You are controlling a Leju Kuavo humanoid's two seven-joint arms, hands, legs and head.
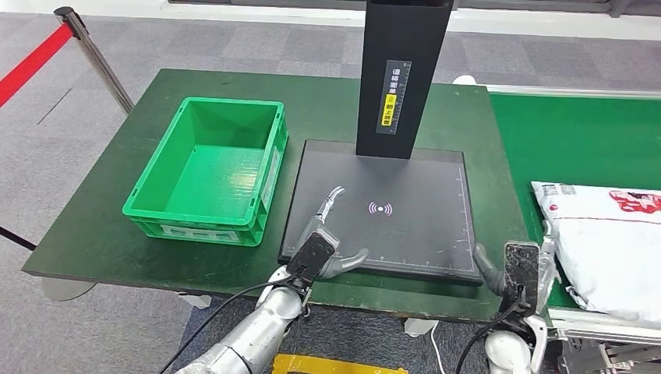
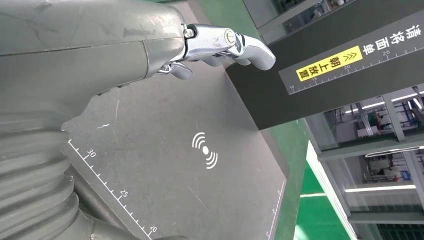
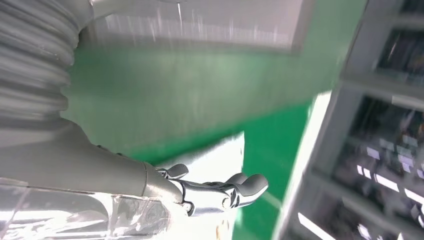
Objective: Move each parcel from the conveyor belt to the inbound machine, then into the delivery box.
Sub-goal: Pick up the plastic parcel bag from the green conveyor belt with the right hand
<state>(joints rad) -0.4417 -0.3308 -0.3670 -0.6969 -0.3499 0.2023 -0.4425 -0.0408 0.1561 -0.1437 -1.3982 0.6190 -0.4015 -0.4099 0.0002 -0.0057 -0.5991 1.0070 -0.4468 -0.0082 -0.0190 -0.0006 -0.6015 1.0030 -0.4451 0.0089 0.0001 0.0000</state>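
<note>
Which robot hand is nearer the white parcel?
Right. The right robot hand sits beside the white parcel; the left robot hand is over the scanner plate.

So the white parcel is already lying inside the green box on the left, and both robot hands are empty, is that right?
Not quite. The green box is empty in the head view. The white parcel lies on the green conveyor belt at the right, next to the right robot hand. The rest holds: the left robot hand and the right one both hold nothing.

Black column — yellow label "朝上放置".
</note>
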